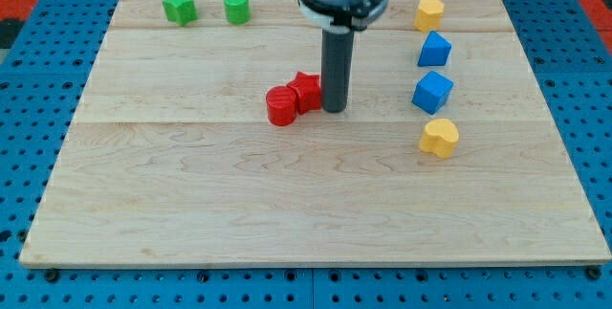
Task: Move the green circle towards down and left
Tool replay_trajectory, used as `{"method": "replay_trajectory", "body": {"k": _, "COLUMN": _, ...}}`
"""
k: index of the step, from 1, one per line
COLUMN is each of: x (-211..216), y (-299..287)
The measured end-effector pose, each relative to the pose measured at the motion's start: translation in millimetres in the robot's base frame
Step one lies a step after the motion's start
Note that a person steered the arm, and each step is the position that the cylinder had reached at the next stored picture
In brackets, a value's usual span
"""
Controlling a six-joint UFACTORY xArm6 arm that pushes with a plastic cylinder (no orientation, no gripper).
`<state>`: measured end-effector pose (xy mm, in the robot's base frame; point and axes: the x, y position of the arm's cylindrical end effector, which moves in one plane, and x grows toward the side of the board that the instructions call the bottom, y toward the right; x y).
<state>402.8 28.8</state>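
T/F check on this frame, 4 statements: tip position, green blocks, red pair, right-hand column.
1. My tip touches the green circle. False: it stands well below and to the view's right of it, beside the red star.
2. The green star lies to the view's left of the green circle. True.
3. The red cylinder and red star lie far apart. False: they touch.
4. Two blue blocks sit between two yellow blocks at the view's right. True.
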Motion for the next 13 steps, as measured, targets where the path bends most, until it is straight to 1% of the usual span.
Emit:
{"method": "replay_trajectory", "body": {"k": 1, "x": -29.1, "y": -40.0}}
{"method": "replay_trajectory", "body": {"k": 2, "x": -31.4, "y": -54.7}}
{"method": "replay_trajectory", "body": {"k": 3, "x": -31.4, "y": -56.7}}
{"method": "replay_trajectory", "body": {"k": 4, "x": -42.3, "y": -83.5}}
{"method": "replay_trajectory", "body": {"k": 5, "x": -91.7, "y": -109.7}}
{"method": "replay_trajectory", "body": {"k": 6, "x": -119.0, "y": -110.7}}
{"method": "replay_trajectory", "body": {"k": 7, "x": -150.7, "y": -61.4}}
{"method": "replay_trajectory", "body": {"k": 8, "x": -191.6, "y": -50.7}}
{"method": "replay_trajectory", "body": {"k": 9, "x": -208.5, "y": -98.2}}
{"method": "replay_trajectory", "body": {"k": 10, "x": -182.9, "y": -152.1}}
{"method": "replay_trajectory", "body": {"k": 11, "x": -159.5, "y": -177.7}}
{"method": "replay_trajectory", "body": {"k": 13, "x": -131.5, "y": -145.5}}
